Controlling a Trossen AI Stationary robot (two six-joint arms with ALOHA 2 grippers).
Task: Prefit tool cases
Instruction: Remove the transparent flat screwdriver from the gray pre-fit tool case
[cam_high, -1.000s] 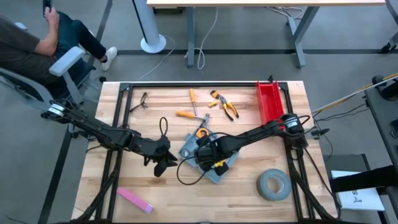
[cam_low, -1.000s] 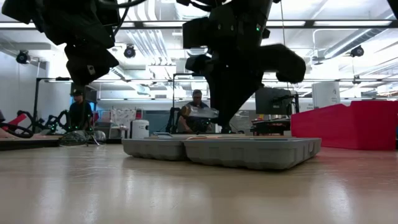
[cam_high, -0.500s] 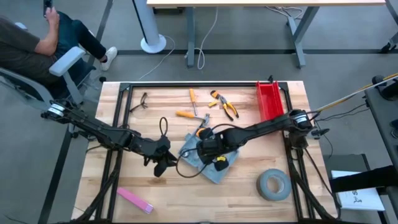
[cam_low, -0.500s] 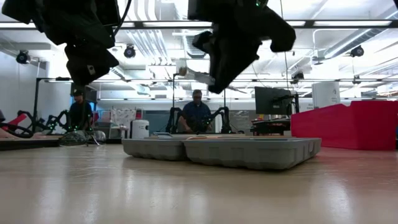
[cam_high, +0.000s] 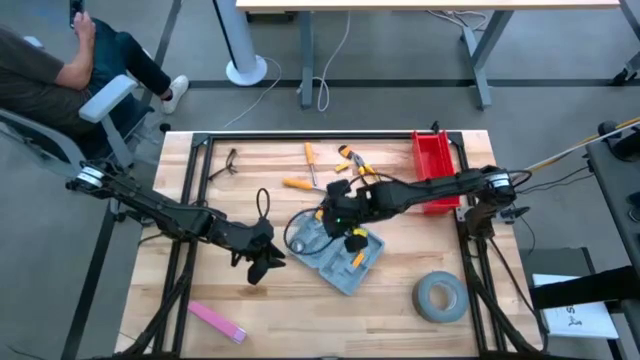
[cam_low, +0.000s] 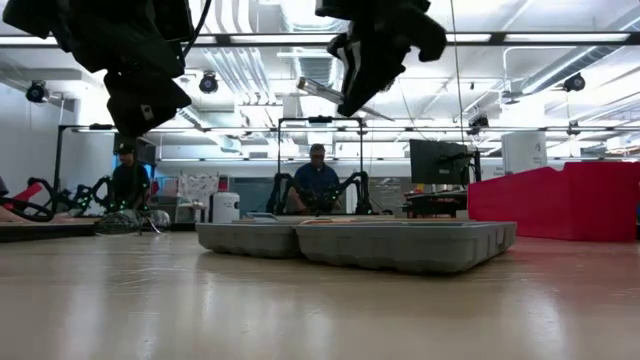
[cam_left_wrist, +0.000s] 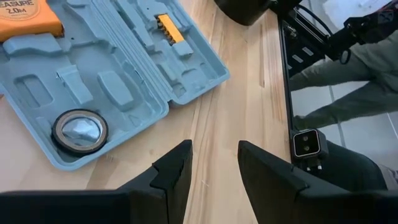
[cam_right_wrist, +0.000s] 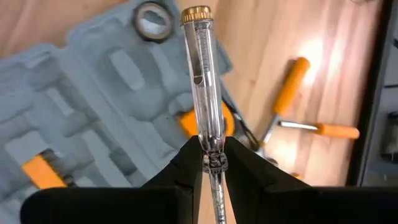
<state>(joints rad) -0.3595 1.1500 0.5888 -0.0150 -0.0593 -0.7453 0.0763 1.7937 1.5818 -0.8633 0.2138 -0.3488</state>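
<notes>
The high view looks straight down on the whole desk (cam_high: 200, 250). The low view sits at desk height, facing the room. Each wrist view looks closely down on the tool case (cam_left_wrist: 118, 81), probably the part nearest each arm.

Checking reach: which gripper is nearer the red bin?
Right. The right gripper, shut on a clear test pen, hovers over the open tool case, mid-table toward the red bin. The left gripper, open, sits farther away beyond the case.

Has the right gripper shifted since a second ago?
Yes. The right gripper, shut on a clear tester screwdriver, has lifted off the tool case toward the red bin.
</notes>
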